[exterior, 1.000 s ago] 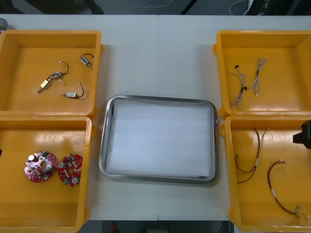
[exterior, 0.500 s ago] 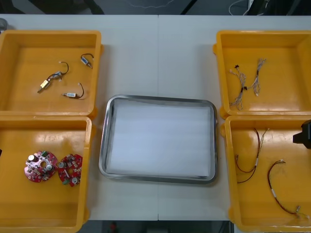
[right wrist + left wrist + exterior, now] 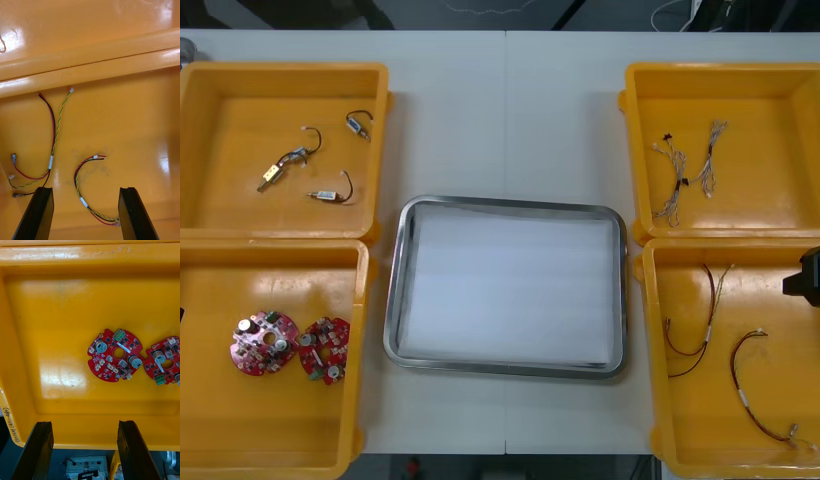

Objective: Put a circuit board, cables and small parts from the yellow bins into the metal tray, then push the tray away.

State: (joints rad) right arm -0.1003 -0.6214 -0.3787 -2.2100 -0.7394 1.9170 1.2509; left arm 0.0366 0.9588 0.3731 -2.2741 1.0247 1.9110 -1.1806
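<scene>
Our right gripper [image 3: 85, 193] hangs over the near right yellow bin [image 3: 135, 120], its jaws wide and empty. A curled red and yellow cable [image 3: 84, 203] lies on the bin floor between its fingers, and a second cable [image 3: 51, 162] lies just beyond one fingertip. Our left gripper [image 3: 85, 424], jaws also wide and empty, hovers at the near left bin [image 3: 56, 315]. A red circuit board [image 3: 115, 354] lies ahead of its fingers, with a second board [image 3: 165, 360] just beside the first. The metal tray [image 3: 393, 300] sits between the bins.

The tray [image 3: 505, 290] sits between paired bins [image 3: 230, 120]: boards [image 3: 262, 342] and small parts [image 3: 325, 196] left, cables [image 3: 685, 180] right
</scene>
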